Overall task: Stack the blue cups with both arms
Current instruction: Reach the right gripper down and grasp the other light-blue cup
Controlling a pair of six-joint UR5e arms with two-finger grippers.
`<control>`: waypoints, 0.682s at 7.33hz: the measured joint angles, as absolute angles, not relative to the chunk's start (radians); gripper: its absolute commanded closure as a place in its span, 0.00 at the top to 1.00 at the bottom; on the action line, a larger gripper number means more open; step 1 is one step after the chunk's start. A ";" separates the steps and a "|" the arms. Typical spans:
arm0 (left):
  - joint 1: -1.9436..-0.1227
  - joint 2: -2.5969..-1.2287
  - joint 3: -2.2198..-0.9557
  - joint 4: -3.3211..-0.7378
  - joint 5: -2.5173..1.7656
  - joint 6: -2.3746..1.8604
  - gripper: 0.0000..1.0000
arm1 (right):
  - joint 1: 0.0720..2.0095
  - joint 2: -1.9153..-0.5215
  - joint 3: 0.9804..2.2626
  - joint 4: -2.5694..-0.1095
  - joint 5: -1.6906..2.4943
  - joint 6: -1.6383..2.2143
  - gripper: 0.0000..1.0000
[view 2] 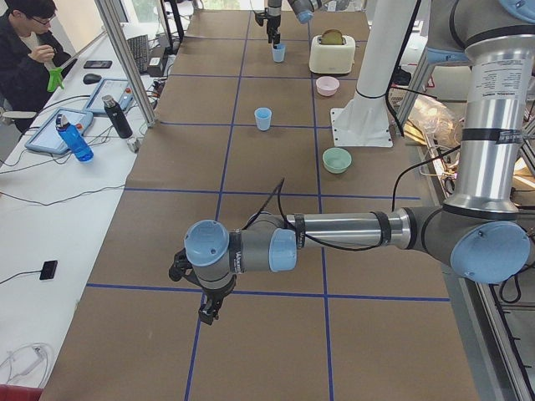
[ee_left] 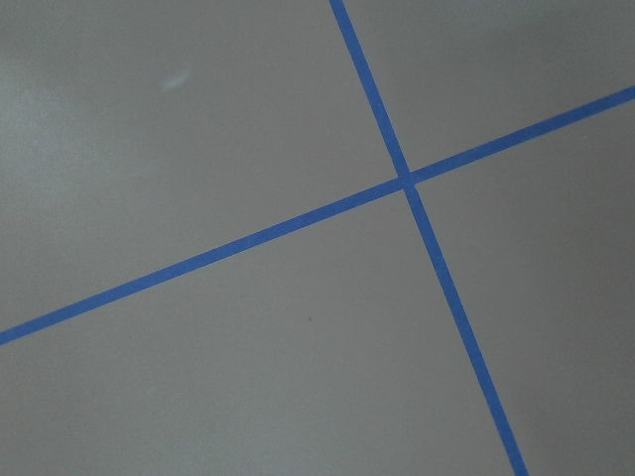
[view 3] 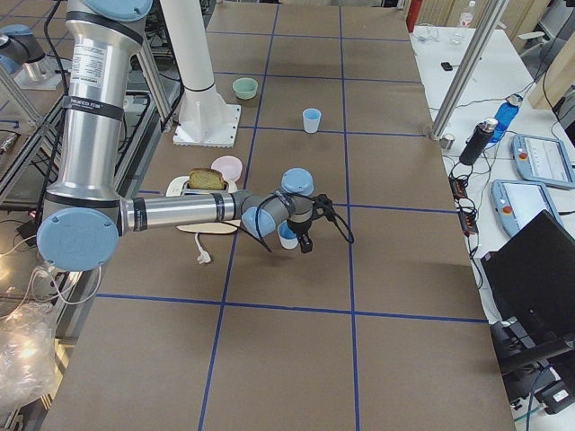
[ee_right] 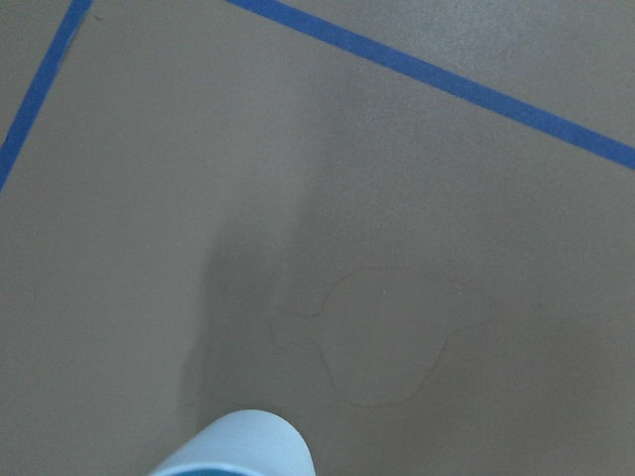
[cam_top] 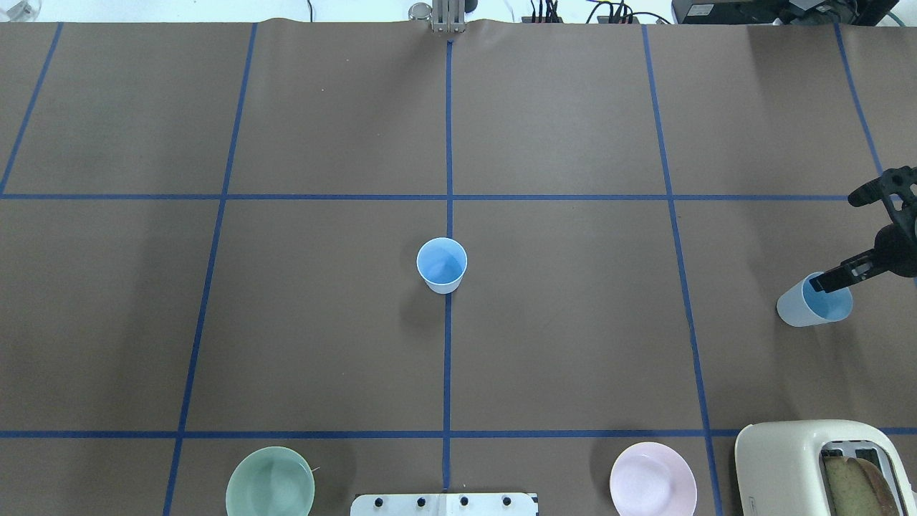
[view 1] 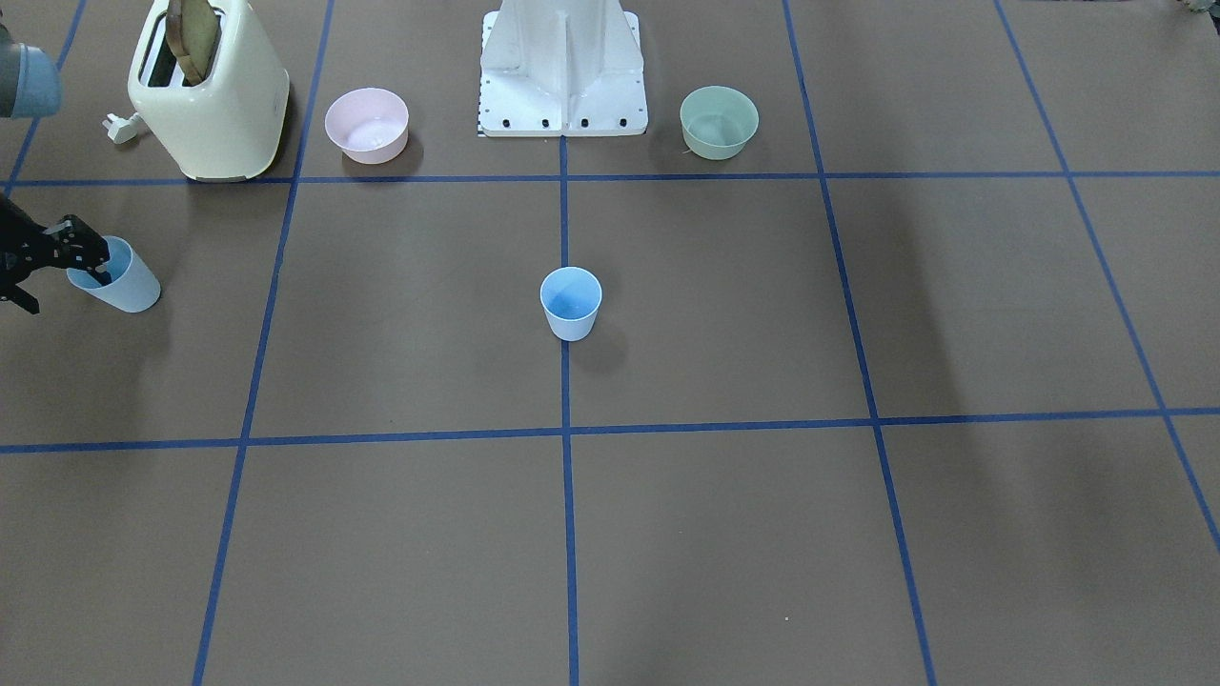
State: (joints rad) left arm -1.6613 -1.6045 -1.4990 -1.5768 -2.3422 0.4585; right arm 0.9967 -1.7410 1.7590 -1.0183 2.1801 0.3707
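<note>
One blue cup (view 1: 571, 305) stands upright on the centre tape line (cam_top: 442, 265). The second blue cup (view 1: 122, 283) is at the table's right end (cam_top: 806, 308), near the toaster, and stands upright. My right gripper (cam_top: 852, 236) is open. One finger (cam_top: 834, 278) reaches inside this cup's rim and the other finger (cam_top: 870, 192) is well outside it. The right wrist view shows only part of the cup's side and rim (ee_right: 238, 451) at the bottom edge. My left gripper (view 2: 209, 309) hangs high over bare table at the left end. It shows only in the exterior left view, and it is open.
A cream toaster (view 1: 214, 95) with a bread slice, a pink bowl (view 1: 367, 124) and a mint green bowl (view 1: 719, 121) stand near the white pedestal (view 1: 562, 67). A person (view 2: 29, 50) sits at the side desk beyond the table's far edge.
</note>
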 measured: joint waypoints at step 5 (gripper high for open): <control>-1.661 -1.585 -1.501 -1.583 -2.346 0.460 0.99 | 0.998 -1.740 1.813 -1.016 2.221 0.374 0.00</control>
